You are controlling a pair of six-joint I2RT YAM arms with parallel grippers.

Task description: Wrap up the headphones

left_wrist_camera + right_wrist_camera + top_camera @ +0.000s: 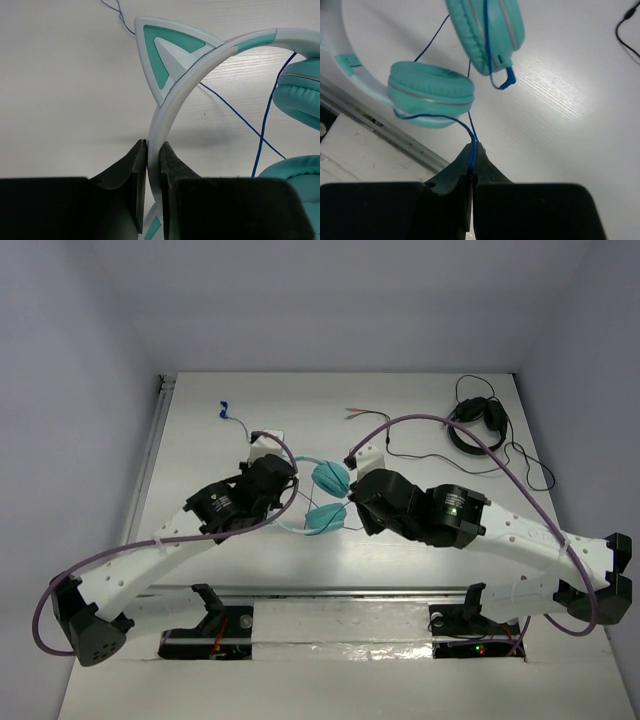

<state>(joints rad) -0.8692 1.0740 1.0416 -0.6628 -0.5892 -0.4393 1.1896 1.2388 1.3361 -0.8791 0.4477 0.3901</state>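
Observation:
The teal headphones are held up above mid-table with their two earcups (330, 478) (323, 518) between my grippers. My left gripper (287, 480) (153, 145) is shut on the white headband (170, 107), just below a teal-and-white cat ear (165, 50). My right gripper (358, 505) (474, 146) is shut on the thin blue cable (447, 119), which loops up around the nearer earcup (431, 92). The other earcup (485, 30) stands farther off, with a blue connector (509, 80) at its lower edge. The cable's far end with its blue plug (224, 410) trails to the back left.
Smaller black headphones (478, 425) with a black cable (525, 465) lie at the back right. A loose dark cable with red-tipped ends (365, 412) lies at the back middle. The table's metal front rail (385, 135) runs near the right gripper.

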